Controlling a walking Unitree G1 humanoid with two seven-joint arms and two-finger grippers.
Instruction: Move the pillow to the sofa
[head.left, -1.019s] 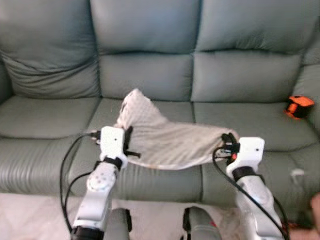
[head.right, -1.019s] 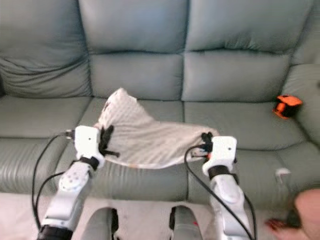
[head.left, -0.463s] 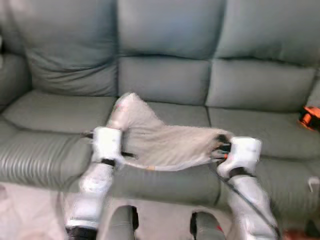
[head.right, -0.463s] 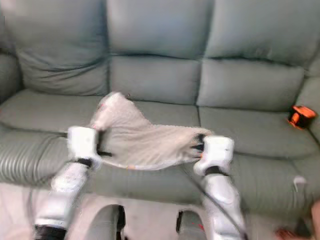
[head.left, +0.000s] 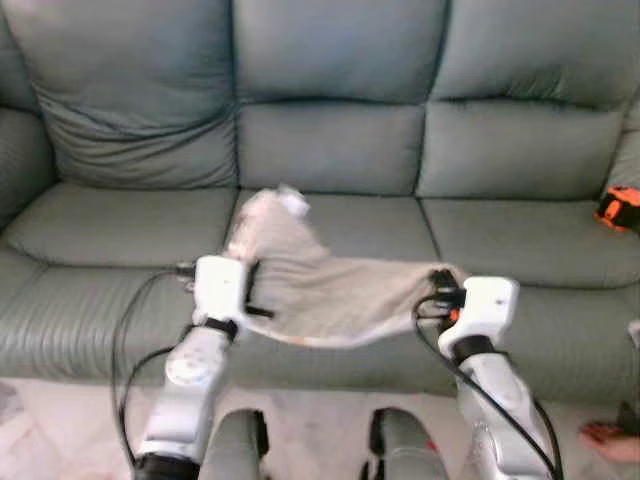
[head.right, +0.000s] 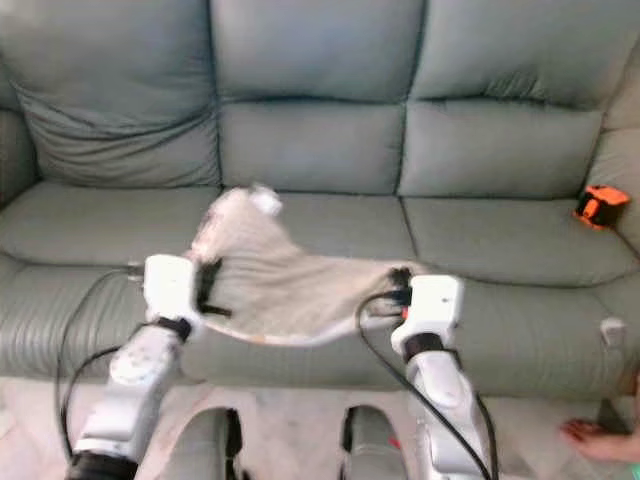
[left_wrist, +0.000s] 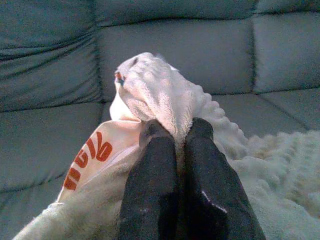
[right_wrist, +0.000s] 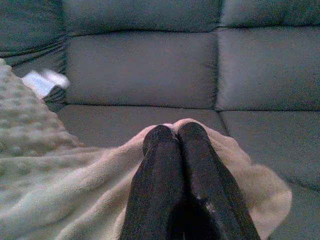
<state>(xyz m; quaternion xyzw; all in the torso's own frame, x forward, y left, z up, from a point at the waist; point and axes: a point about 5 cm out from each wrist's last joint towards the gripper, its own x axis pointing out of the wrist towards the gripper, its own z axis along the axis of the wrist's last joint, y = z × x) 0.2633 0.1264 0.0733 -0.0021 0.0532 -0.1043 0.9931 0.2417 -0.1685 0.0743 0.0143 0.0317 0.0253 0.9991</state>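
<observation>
Both grippers are pinching the pillow (head.left: 335, 290) and holding it stretched between them, just in front of and over the front edge of the sofa (head.left: 330, 140) middle seat. It is a limp, cream, bumpy-textured thing (looks more like an empty cover than a stuffed cushion), sagging in the middle.

The left gripper (left_wrist: 175, 131) is clamping one end: its fingers (left_wrist: 152, 170) are pressed together with a fold of fabric running up between them. That corner is standing up above the gripper as a peak, with a small tag at the tip. The wrist view is showing orange lettering on a smooth panel of the cover beside the fingers; the text is not readable.

The right gripper (right_wrist: 170, 131) is closed on the opposite edge, with no gap showing between its fingers and cloth bunching around the tips and draping below them.

Both silver arms are reaching forward at about the same height, cables looping beneath them.

An orange and black object (head.left: 620, 208) is lying on the right seat cushion near the sofa arm, well apart from the pillow. A person's foot (head.right: 600, 440) is showing on the floor at the lower right.
</observation>
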